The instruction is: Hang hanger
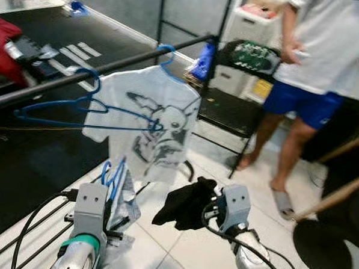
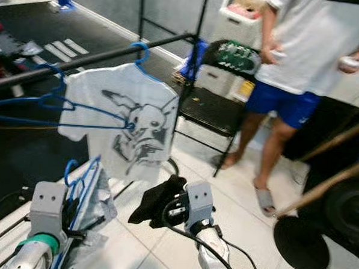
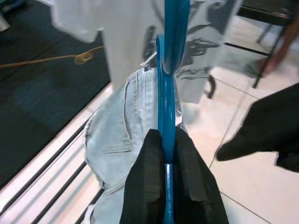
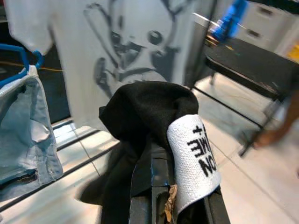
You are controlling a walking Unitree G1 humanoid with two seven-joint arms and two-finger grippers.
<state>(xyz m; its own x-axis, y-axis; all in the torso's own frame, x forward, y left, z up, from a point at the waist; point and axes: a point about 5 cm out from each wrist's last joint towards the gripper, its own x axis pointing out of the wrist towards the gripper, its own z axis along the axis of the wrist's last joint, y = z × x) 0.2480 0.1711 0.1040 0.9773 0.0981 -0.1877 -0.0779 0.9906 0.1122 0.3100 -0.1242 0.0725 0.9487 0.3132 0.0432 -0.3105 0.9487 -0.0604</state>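
My left gripper (image 3: 166, 142) is shut on the lower part of a blue hanger (image 3: 167, 70) that carries a pale denim garment (image 3: 124, 140); it hangs low, below the rail (image 1: 111, 64). On that black rail hang a white T-shirt with a cartoon print (image 1: 153, 124) on a blue hanger and, to its left, an empty blue hanger (image 1: 78, 108). My right gripper (image 4: 161, 161) is shut on a bunched black garment (image 1: 185, 204) with a white printed label (image 4: 194, 158), held beside the denim, in front of the T-shirt.
A person (image 1: 318, 69) stands at the right near a black folding chair (image 1: 229, 110) draped with a dark green cloth. A round black disc lies beside wooden poles at the lower right. A dark mat (image 1: 40, 157) lies behind the rail, white floor tiles (image 1: 179, 249) below.
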